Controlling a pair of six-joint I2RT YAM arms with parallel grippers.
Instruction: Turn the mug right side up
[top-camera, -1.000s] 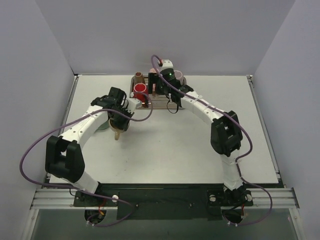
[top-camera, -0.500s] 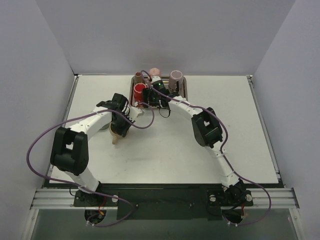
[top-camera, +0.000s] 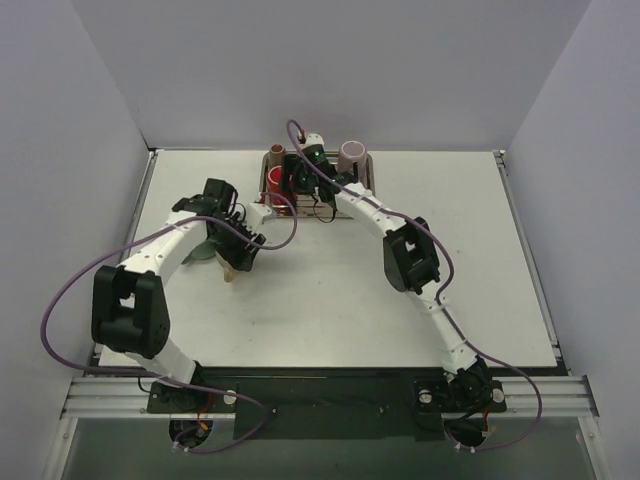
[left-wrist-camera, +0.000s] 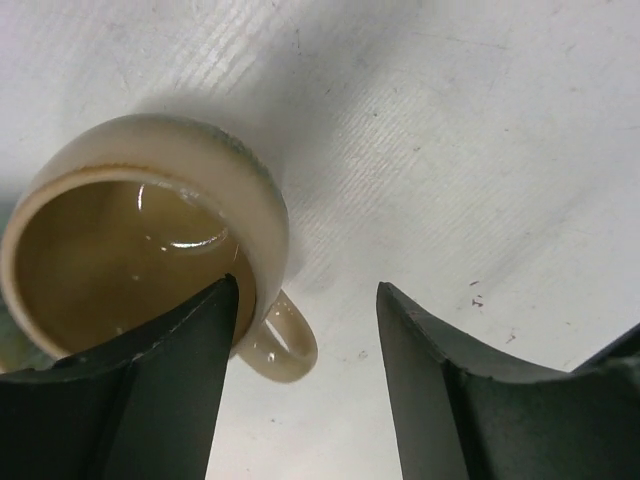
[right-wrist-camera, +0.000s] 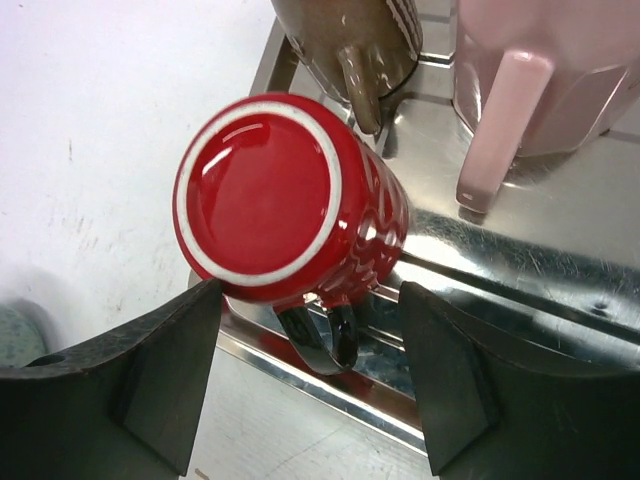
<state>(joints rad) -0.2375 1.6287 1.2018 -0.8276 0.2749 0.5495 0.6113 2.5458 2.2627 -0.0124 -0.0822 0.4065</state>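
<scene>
A beige mug (left-wrist-camera: 150, 230) stands mouth up on the white table, its handle (left-wrist-camera: 282, 342) pointing toward my left gripper (left-wrist-camera: 305, 290). That gripper is open; its left finger overlaps the rim in view and the mug's handle shows between the jaws. From above, the beige mug (top-camera: 231, 271) peeks out under the left gripper (top-camera: 238, 256). A red mug (right-wrist-camera: 265, 195) sits bottom up on a metal rack (right-wrist-camera: 520, 270), black handle (right-wrist-camera: 325, 335) toward me. My right gripper (right-wrist-camera: 308, 295) is open, with one finger on each side of the handle and not touching it.
On the same rack stand a brown mug (right-wrist-camera: 350, 35) and a pink mug (right-wrist-camera: 520, 90), both upside down. A green object (top-camera: 205, 250) lies beside the left gripper. The rack (top-camera: 372, 178) sits at the table's far middle edge.
My left gripper has opened and let go of the beige mug. My right gripper has moved left along the rack to the red mug, its jaws slightly narrower.
</scene>
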